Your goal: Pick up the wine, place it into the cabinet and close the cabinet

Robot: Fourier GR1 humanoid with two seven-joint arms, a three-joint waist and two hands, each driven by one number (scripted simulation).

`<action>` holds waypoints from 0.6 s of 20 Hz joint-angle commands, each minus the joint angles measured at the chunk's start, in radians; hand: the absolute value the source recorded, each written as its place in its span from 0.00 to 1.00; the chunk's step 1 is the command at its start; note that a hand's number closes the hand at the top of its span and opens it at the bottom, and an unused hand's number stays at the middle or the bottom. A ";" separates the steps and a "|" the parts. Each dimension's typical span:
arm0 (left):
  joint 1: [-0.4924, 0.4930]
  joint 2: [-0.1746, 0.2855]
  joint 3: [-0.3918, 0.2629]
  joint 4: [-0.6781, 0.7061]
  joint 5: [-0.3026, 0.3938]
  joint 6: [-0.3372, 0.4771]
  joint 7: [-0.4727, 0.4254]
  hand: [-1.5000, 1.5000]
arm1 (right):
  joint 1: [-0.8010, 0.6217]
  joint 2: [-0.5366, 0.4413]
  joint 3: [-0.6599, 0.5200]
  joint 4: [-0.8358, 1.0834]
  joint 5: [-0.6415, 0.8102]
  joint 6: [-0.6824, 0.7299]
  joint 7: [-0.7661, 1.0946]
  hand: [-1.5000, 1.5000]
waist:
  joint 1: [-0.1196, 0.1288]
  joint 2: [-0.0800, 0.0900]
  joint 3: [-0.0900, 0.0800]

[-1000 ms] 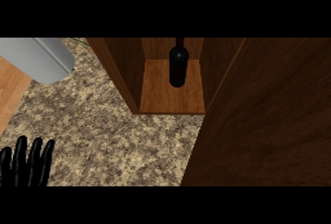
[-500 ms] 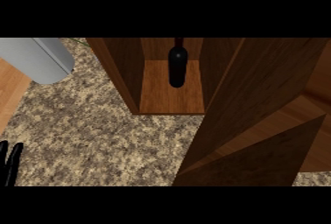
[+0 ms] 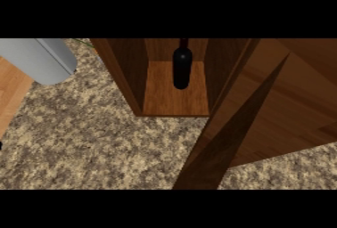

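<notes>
The dark wine bottle (image 3: pixel 182 67) stands upright inside the open wooden cabinet (image 3: pixel 174 100), about halfway back. The cabinet door (image 3: pixel 276 102) hangs from the cabinet's right side and slants down across the counter, its dark edge (image 3: pixel 214 156) pointing at the lower middle of the view. Only a tiny dark sliver of my left hand (image 3: pixel 1 144) shows at the left edge. My right hand is out of sight.
A grey cylindrical object (image 3: pixel 39 58) lies at the top left. A light wooden board (image 3: pixel 10 98) sits at the left edge. Speckled granite counter (image 3: pixel 99 147) spreads before the cabinet and shows again at the lower right (image 3: pixel 289 171).
The cabinet door has swung, uncovering counter at the lower right. My left hand has slid out past the left edge until almost nothing of it shows. The bottle has not moved.
</notes>
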 commanded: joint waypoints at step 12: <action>-0.081 -0.035 0.023 0.008 0.037 -0.041 0.093 0.00 | -0.469 0.034 0.101 0.168 0.025 -0.313 0.026 1.00 | 0.017 0.011 0.000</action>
